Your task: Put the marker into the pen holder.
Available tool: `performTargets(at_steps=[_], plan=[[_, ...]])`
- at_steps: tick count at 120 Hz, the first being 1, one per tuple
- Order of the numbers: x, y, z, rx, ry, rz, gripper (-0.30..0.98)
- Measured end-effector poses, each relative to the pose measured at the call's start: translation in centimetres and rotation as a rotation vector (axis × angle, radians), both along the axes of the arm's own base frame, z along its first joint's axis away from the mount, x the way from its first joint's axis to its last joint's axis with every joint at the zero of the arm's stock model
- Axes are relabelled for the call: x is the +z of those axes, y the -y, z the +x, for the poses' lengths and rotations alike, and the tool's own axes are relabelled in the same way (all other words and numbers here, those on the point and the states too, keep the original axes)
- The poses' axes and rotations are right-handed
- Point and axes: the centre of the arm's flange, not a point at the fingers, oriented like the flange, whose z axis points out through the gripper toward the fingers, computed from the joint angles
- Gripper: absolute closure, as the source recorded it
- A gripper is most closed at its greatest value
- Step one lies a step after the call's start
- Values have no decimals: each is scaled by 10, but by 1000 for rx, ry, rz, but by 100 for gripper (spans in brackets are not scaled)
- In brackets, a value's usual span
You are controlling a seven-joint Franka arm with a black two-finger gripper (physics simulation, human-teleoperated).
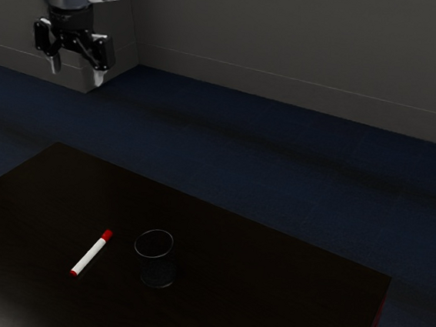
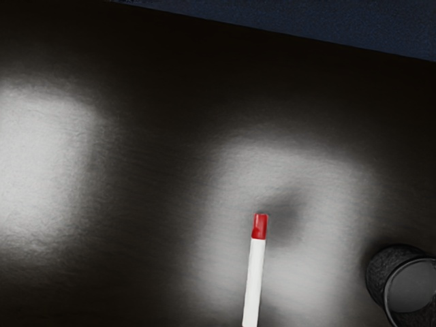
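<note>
High above the table, at the exterior view's upper left, my gripper (image 1: 77, 73) hangs open, its two fingers wide apart with nothing between them. The white marker with a red cap (image 1: 91, 253) lies flat on the dark table; in the wrist view the marker (image 2: 254, 272) has its red cap pointing away from the lower edge. Beside it, toward the exterior view's right, the dark mesh pen holder (image 1: 157, 260) stands upright. The wrist view has the pen holder (image 2: 398, 279) partly cut off at the picture's border.
The dark table (image 1: 268, 284) has its far edge and a corner toward the exterior view's right. Blue floor (image 1: 242, 150) lies beyond it, with a grey wall (image 1: 306, 48) behind. Bright light reflections lie on the tabletop in the wrist view.
</note>
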Motion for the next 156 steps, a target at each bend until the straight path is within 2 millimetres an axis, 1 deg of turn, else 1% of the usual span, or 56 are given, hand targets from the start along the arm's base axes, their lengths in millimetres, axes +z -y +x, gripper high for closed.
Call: performTargets(at_steps=[12, 20, 22, 24, 40, 46, 51, 56, 68, 72, 77, 83, 89, 96, 103, 124, 142, 148, 156], plan=[[0, 6, 1, 7, 11, 2, 0], [-6, 3, 3, 24, 13, 3, 0], [-13, 1, 5, 30, 3, 2, 0], [-22, -2, 6, 37, -13, 1, 0], [-130, -29, 5, 103, -187, -18, 0], [-177, -35, -2, 123, -246, -40, 0], [-209, -39, -10, 139, -275, -55, 0], [-234, -44, -16, 153, -288, -67, 0], [-288, -54, -22, 181, -304, -97, 0], [-303, -52, -24, 177, -302, -104, 0], [-320, -41, -27, 155, -297, -110, 0], [-333, -22, -25, 112, -280, -110, 0], [-342, -4, -20, 67, -258, -110, 0], [-351, 5, -17, 34, -232, -112, 0], [-359, 2, -15, 22, -210, -116, 0], [-370, -20, -15, 13, -161, -125, 0], [-387, -37, -15, -1, -160, -137, 0], [-394, -40, -15, -6, -165, -143, 0], [-397, -41, -15, -17, -163, -150, 0]])
